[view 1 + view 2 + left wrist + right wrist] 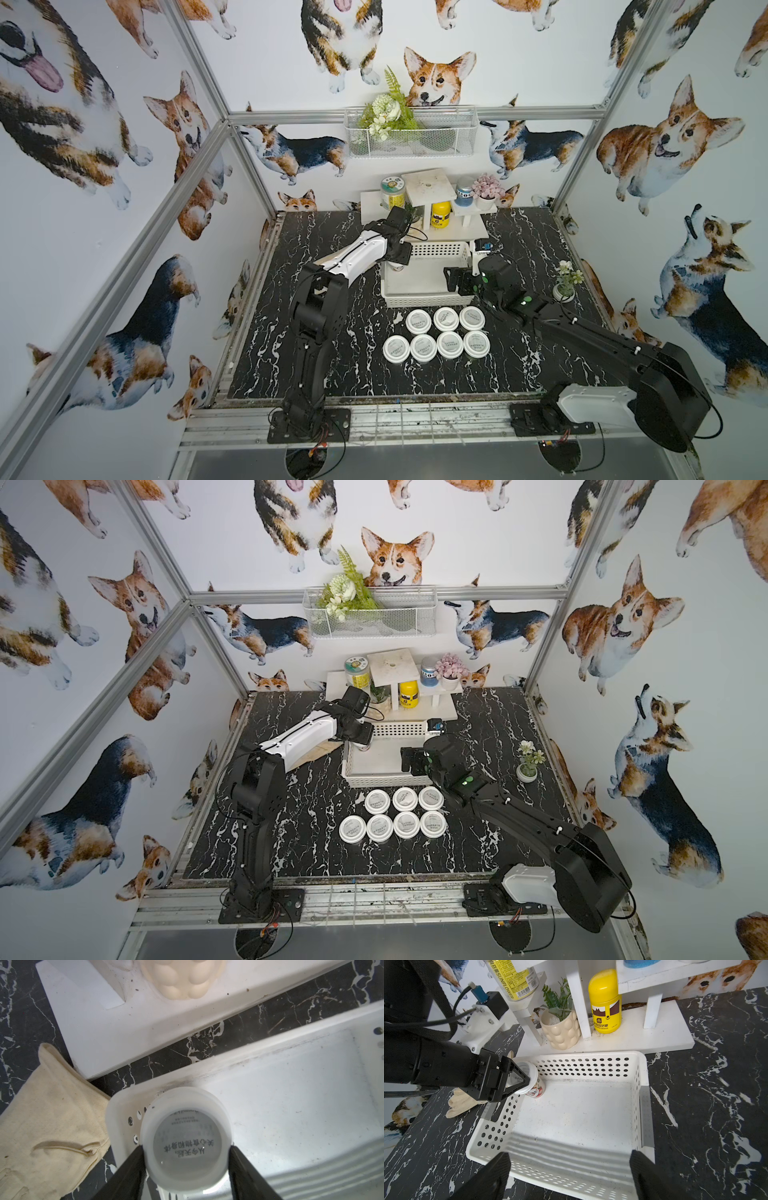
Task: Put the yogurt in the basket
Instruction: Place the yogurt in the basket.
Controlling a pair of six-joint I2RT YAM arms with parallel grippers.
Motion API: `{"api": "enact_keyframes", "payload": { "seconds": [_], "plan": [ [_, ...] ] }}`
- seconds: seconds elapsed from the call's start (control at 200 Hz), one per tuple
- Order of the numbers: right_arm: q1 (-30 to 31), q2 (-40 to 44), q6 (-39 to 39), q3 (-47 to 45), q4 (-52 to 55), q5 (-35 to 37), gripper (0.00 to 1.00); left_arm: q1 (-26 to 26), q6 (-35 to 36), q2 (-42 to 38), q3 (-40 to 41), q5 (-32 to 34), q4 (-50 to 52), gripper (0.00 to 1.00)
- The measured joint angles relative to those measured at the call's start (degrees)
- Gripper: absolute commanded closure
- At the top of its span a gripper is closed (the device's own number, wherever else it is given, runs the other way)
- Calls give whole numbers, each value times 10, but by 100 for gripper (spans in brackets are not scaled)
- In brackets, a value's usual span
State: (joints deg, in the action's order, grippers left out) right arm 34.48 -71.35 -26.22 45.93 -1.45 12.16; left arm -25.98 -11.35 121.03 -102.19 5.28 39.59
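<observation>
My left gripper (186,1147) is shut on one yogurt jar (186,1140) by its white lid, one finger on each side. It holds that jar (529,1076) inside the far left corner of the white perforated basket (587,1064); whether it touches the floor I cannot tell. The rest of the basket floor is bare. Several more yogurt jars (446,318) stand in two rows on the table in front of the basket (428,301). My right gripper (570,1155) is open and holds nothing, hovering over the basket's near right rim (455,280).
A white shelf stand behind the basket carries a yellow bottle (440,214), a jar with a yellow-green label (392,192) and a cream plant pot (560,1032). A cream glove (52,1115) lies left of the basket. A small flower pot (564,286) stands to the right.
</observation>
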Motion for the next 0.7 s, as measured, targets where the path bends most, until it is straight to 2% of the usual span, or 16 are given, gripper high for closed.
{"api": "enact_keyframes", "payload": {
  "seconds": [0.13,0.18,0.28,0.475,0.701],
  "plan": [
    [0,-3,0,2,1,0,5,1,-5,0,3,4,-4,27],
    [0,-4,0,2,1,0,5,1,-4,0,3,5,-7,18],
    [0,-4,0,2,2,-1,5,1,-7,-5,7,8,-8,8],
    [0,-4,0,2,2,-1,5,1,-7,-34,30,11,-30,7],
    [0,-4,0,2,2,-2,6,-18,-9,-154,149,31,-139,6]
  ]
}}
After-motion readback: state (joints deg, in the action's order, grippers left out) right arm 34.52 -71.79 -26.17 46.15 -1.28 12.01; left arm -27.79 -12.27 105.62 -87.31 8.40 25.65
